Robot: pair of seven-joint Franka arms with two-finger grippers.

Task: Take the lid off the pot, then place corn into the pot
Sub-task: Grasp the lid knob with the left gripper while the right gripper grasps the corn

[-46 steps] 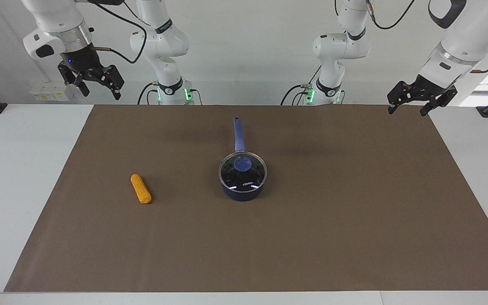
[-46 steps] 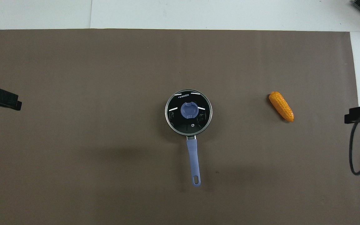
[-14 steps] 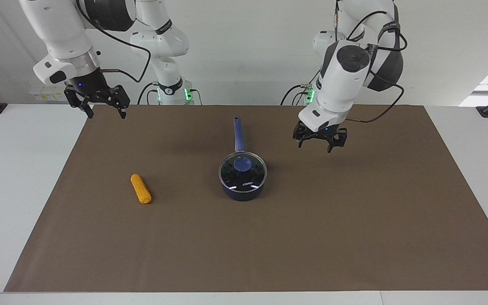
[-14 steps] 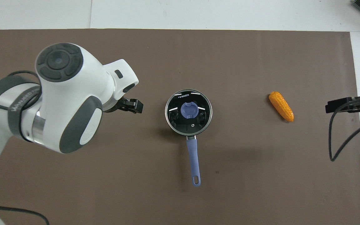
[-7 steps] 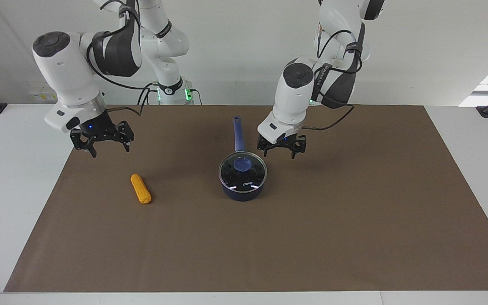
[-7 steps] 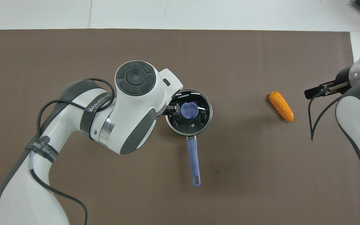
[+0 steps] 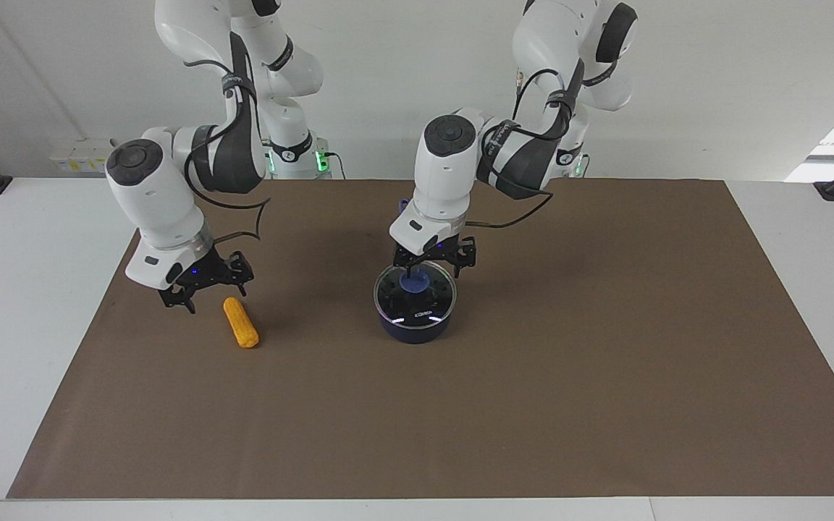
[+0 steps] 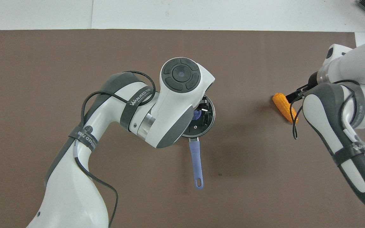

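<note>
**Lid on the pot, both grippers low over their targets**

The small dark navy saucepan (image 7: 415, 323) sits mid-mat, its long straight blue handle (image 8: 196, 164) pointing toward the robots. The round clear glass lid (image 7: 415, 292) lies flat on it. The left gripper (image 7: 433, 265) hangs over the lid's blue knob (image 7: 414, 283), fingers spread. The bumpy orange-yellow corn cob (image 7: 240, 322) lies toward the right arm's end, its long axis running slightly askew of the handle's line. The right gripper (image 7: 205, 289) hovers just beside it, fingers spread. The brown mat (image 7: 533, 405) covers the table.
</note>
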